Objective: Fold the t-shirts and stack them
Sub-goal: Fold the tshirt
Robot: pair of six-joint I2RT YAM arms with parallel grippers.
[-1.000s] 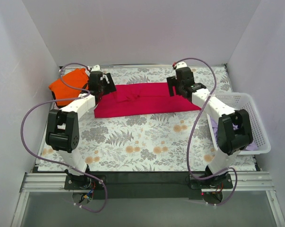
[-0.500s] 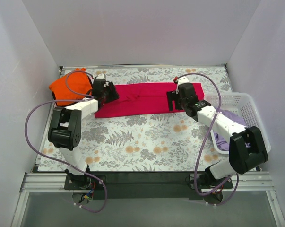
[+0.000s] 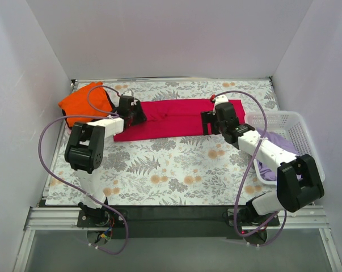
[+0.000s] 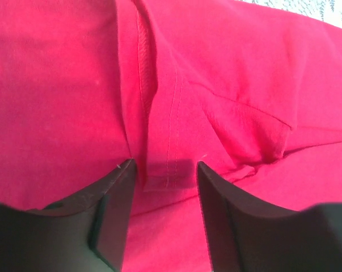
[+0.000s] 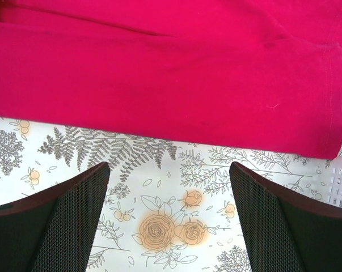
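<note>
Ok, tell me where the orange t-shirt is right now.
In the top view, the orange t-shirt lies folded in the far left corner of the table, just left of the crimson t-shirt.

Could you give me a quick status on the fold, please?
Left tool half open, astride a fold of the crimson shirt. Right tool open, empty, over the table by the shirt's near edge. Nothing blocking either tool.
</note>
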